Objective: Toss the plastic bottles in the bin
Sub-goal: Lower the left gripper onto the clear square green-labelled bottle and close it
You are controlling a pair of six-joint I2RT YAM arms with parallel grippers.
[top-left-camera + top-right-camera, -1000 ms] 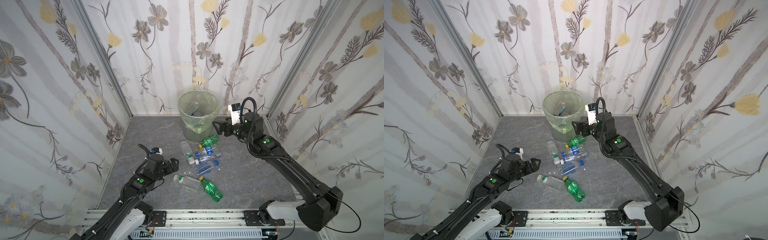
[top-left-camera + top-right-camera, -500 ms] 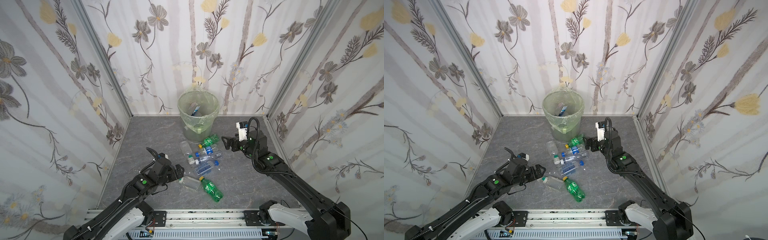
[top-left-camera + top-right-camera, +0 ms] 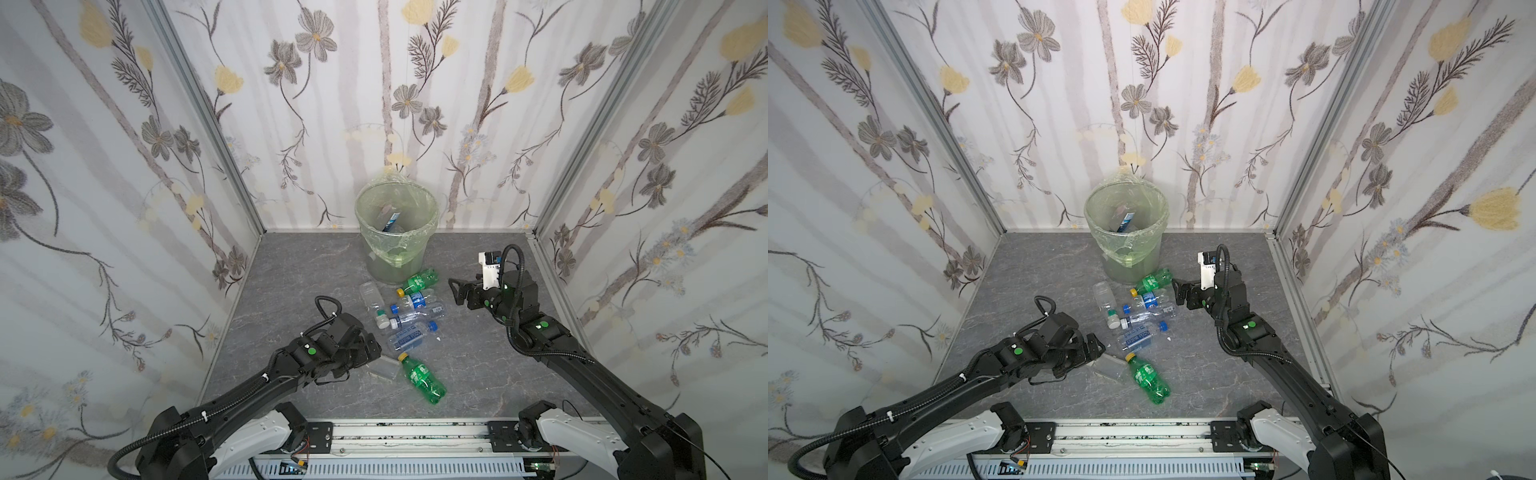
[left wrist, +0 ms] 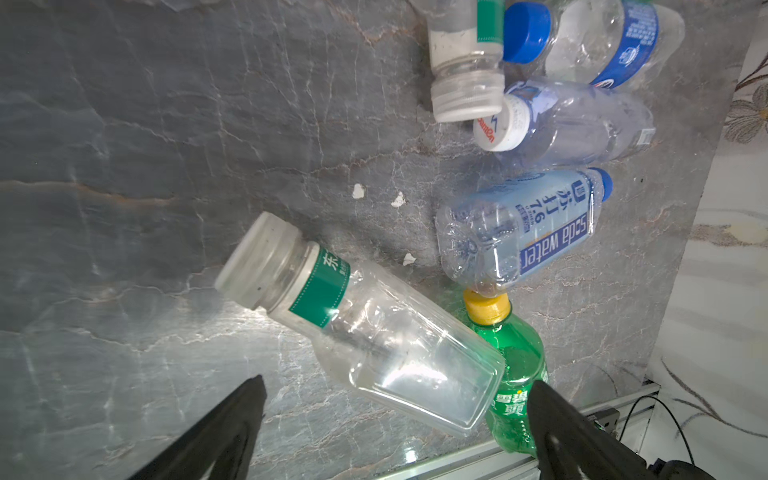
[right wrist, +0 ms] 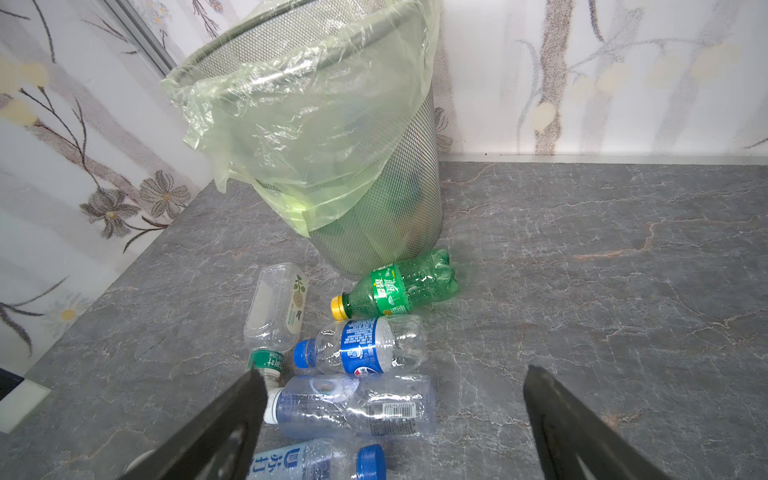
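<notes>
The bin (image 3: pixel 395 232) (image 3: pixel 1125 245) stands at the back wall, with a blue-labelled bottle inside. Several plastic bottles lie on the floor in front of it. My left gripper (image 3: pixel 374 351) (image 4: pixel 395 395) is open, its jaws either side of the base of a clear bottle with a green band (image 4: pixel 365 332) (image 3: pixel 384 368), not touching it. A green bottle (image 4: pixel 515 374) lies against that one. My right gripper (image 3: pixel 457 291) (image 5: pixel 395 380) hangs open and empty right of the pile, facing a bluish clear bottle (image 5: pixel 353 405) and a blue-labelled bottle (image 5: pixel 361 345).
A second green bottle (image 5: pixel 395 291) lies against the bin's foot. A soda water bottle (image 4: pixel 519 228) and a square clear bottle (image 5: pixel 278 307) lie in the pile. Flowered walls (image 3: pixel 124 208) close three sides. A metal rail (image 3: pixel 399 432) runs along the front.
My right gripper has come away from the bin's rim and dropped low to the right of the pile. My left gripper has slid forward up to the clear green-banded bottle.
</notes>
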